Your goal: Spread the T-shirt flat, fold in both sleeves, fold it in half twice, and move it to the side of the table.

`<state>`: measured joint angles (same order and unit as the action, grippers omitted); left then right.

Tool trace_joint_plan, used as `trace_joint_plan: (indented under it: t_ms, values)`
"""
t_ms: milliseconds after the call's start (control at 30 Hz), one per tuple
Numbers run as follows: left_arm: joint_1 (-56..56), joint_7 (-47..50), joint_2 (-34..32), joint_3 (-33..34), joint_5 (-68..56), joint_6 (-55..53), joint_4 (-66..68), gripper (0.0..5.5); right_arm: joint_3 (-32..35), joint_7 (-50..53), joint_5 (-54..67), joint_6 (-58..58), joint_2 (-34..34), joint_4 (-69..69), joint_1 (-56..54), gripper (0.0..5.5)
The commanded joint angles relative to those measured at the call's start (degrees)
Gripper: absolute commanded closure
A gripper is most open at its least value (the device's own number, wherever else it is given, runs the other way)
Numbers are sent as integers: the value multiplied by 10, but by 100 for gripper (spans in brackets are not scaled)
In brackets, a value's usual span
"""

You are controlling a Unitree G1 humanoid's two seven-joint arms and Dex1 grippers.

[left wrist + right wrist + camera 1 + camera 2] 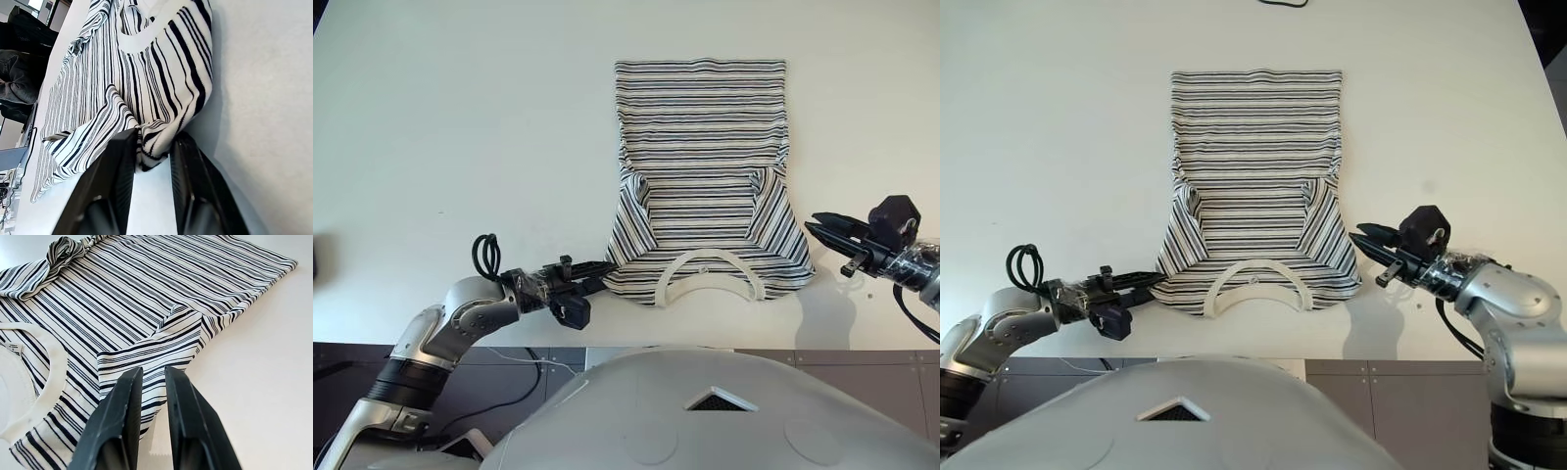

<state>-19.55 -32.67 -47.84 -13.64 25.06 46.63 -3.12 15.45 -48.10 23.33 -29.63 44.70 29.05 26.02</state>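
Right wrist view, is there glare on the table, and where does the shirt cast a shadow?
Right wrist view: the white tabletop is evenly bright, no hard glare spot. Left wrist view: the black-and-white striped fabric T-shirt throws a soft grey shadow on the table along its edge. Left eye view: flat, even light.

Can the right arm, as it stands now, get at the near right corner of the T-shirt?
Probably yes. The right pincer hangs open just beside the right edge of the T-shirt, close to that corner, and nothing lies between them.
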Motion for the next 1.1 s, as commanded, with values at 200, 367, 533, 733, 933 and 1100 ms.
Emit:
trace_joint_plan:
  t_ms: [200,367,533,733,933,1100]
  values:
    - [-38,0,-9,2,7,-40,-22,539,59,-83,-161,293,101,-119,65,469]
    - [-47,3,-9,2,10,-48,-29,540,23,-68,-260,522,119,-228,55,386]
    - [-33,-6,-12,-4,1,-51,-22,540,-40,-11,-380,697,104,-250,75,346]
    - [-26,-18,-18,-6,-12,-60,-31,540,-67,110,-501,804,87,-296,53,346]
    - [-25,-35,-20,-6,-27,-86,-57,540,-76,204,-564,832,82,-314,22,346]
    - [-24,-49,-21,-3,-37,-106,-75,540,-77,255,-592,855,90,-307,8,346]
